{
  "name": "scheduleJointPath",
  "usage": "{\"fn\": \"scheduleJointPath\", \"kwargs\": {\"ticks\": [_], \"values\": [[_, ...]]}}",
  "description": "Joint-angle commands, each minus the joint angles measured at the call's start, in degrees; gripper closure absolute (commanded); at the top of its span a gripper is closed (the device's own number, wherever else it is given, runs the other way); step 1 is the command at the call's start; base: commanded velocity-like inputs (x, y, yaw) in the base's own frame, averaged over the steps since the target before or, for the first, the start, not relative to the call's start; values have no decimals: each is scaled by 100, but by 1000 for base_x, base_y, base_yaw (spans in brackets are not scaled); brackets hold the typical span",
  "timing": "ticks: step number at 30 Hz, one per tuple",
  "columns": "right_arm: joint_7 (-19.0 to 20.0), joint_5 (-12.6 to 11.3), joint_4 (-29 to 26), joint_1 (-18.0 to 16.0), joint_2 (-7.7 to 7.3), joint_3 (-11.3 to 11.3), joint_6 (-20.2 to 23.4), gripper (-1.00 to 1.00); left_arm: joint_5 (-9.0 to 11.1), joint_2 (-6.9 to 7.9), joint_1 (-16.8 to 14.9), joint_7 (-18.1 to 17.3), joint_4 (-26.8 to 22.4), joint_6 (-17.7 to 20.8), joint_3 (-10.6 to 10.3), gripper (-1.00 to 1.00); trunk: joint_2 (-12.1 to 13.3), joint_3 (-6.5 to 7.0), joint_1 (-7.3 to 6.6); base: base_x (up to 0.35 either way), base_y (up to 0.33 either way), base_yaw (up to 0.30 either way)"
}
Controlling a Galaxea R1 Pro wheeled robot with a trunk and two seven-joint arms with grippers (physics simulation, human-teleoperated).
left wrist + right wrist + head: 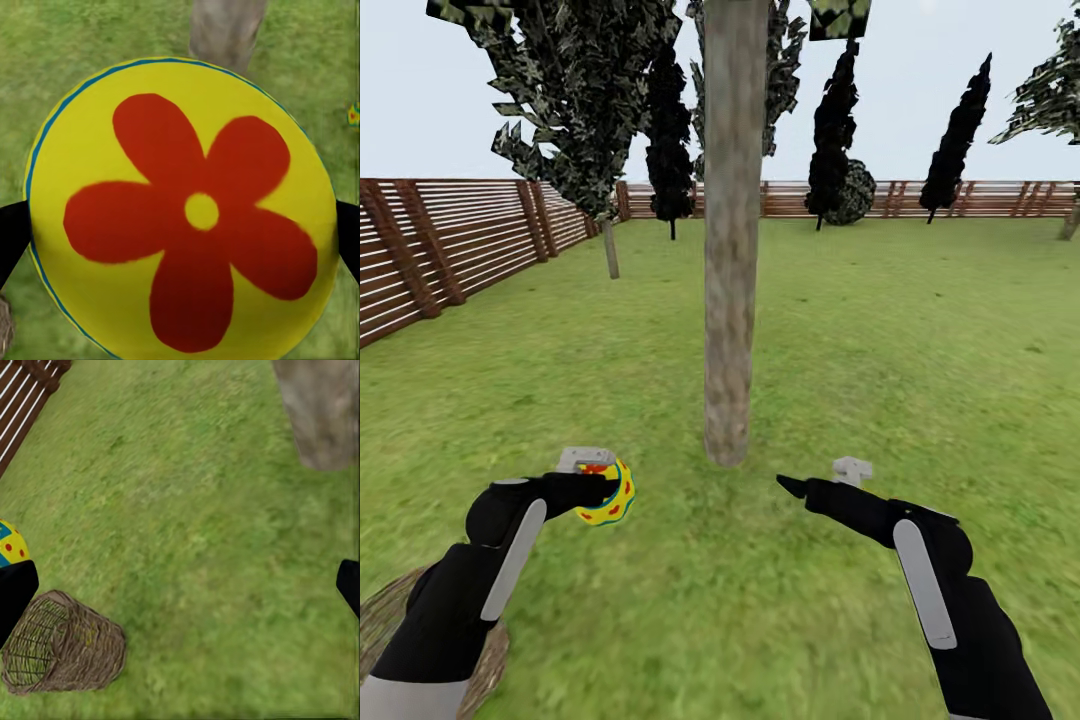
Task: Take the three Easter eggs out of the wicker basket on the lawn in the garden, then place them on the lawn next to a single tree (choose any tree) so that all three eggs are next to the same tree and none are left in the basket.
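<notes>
Yellow, hard-shelled and likely slick, the egg [610, 494] sits clenched across its middle in my left tool [598, 486] above the lawn [920, 330] near the tree [734, 300], while my right tool [800, 487] hangs released.
</notes>
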Motion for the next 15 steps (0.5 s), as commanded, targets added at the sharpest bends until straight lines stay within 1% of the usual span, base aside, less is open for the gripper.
{"fn": "scheduleJointPath", "kwargs": {"ticks": [1, 13, 15], "values": [[53, 38, 0, -5, 3, -16, 26, -100, 19, 5, -5, 16, 17, 26, -7, 100, -4, 1, 1, 13, -311, -223], [53, 38, 26, -5, 7, -32, 42, -100, 13, -1, -6, 64, 262, 26, -18, 100, -4, 81, 1, 75, -312, -222], [53, 38, 17, -5, 10, -27, 44, -100, 11, -3, -10, 70, 269, 26, -18, 100, -4, 86, 1, 103, -312, -110]]}}
